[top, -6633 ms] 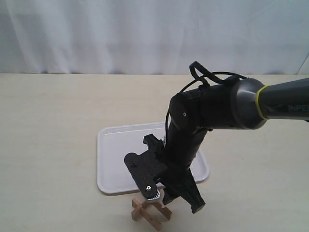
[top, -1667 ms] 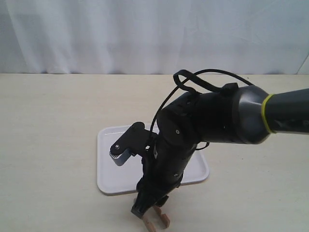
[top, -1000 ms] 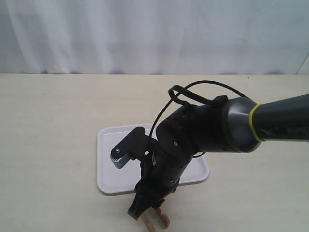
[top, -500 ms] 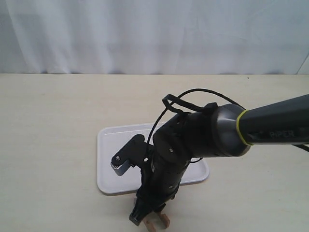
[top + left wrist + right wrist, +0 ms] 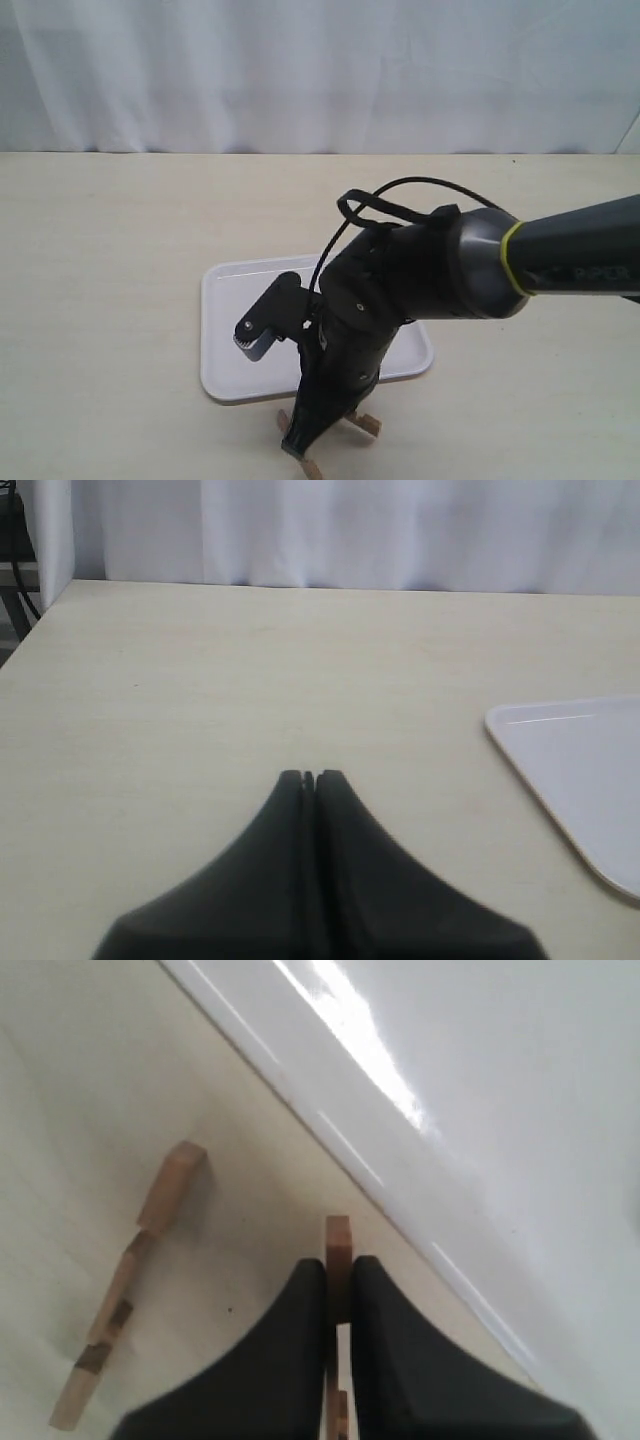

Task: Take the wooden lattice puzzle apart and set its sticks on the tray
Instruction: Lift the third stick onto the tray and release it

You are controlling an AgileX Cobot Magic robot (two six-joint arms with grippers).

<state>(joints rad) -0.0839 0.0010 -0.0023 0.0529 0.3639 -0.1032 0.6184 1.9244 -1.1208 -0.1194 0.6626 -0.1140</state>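
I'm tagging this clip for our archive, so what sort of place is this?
Likely a robotics lab bench: a pale table against a white curtain, with a robot arm whose right claw grips a wooden stick beside a white tray.

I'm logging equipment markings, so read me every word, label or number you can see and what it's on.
"PIPER": faint lettering on the right arm, exterior view.
Nothing else to read: the tray and sticks carry no text.
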